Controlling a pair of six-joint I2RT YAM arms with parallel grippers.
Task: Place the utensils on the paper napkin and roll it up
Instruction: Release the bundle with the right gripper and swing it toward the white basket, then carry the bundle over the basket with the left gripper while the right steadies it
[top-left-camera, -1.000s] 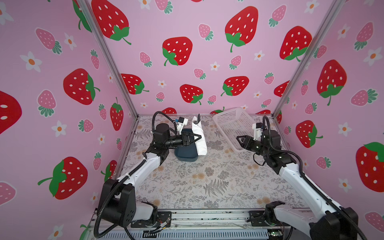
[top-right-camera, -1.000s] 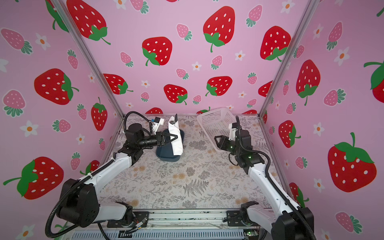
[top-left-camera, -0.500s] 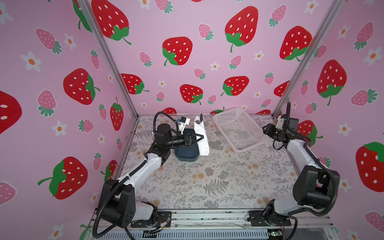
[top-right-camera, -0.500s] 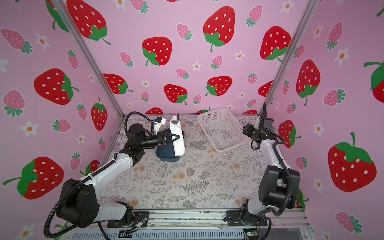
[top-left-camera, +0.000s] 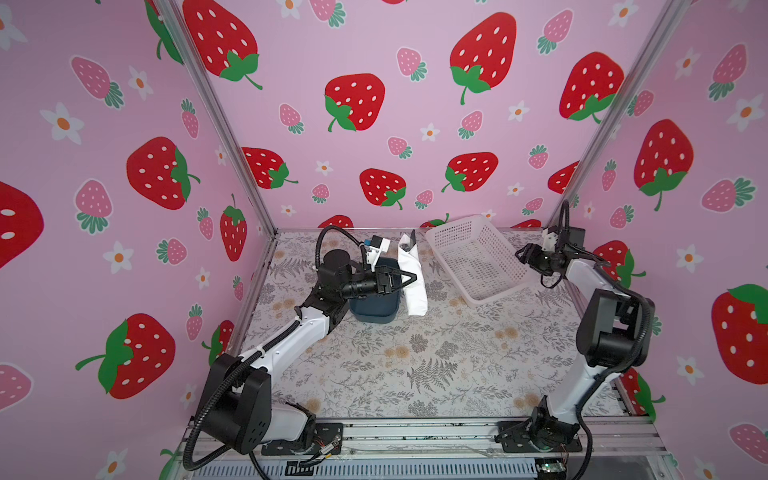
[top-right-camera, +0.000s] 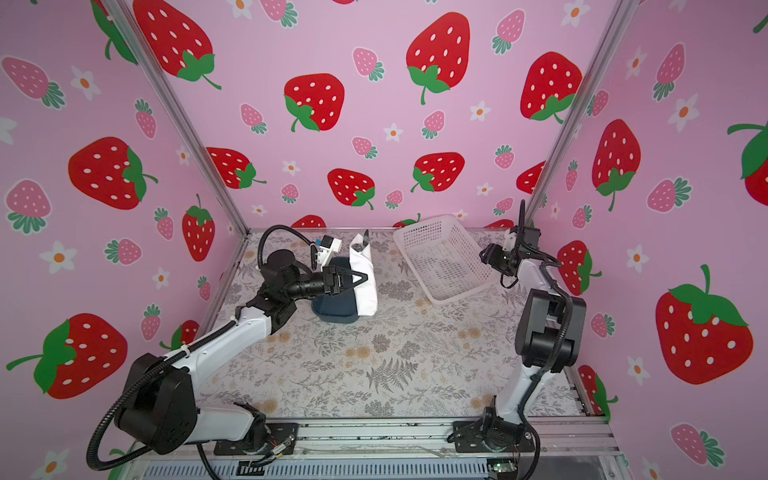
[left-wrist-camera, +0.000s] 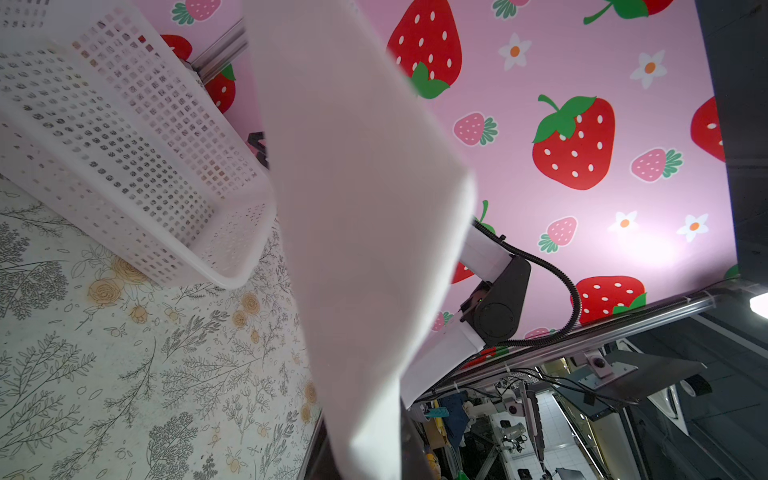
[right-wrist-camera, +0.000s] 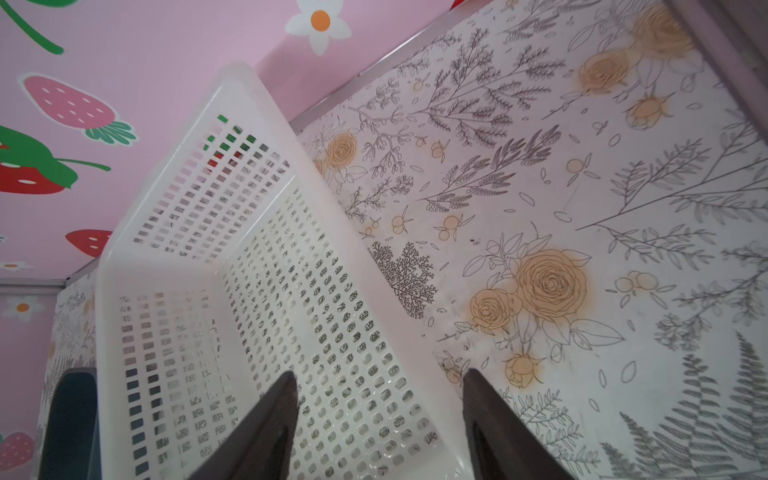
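Gripping the paper napkin (top-left-camera: 413, 286) in the left jaws, pressed together on it right over the blue tub (top-left-camera: 374, 311), with the stiff roll sticking out above and below the jaws and ending low beside the tub; cannot tell whether touching the counter (top-left-camera: 415, 353). Holding the right jaws apart, well away from the tub, at the basket's side farthest from it, with the rim running between them in the right wrist view. Seeing a dark utensil end sticking out of the top of the roll; cannot tell whether others are lying inside the tub. Could tear or crumple such thin paper if dragged across the tub's edge; could come unrolled if released from up here; could catch the tub and tip it. Could also shove the basket toward the tub on closing the right jaws, crowding the bare counter between the two
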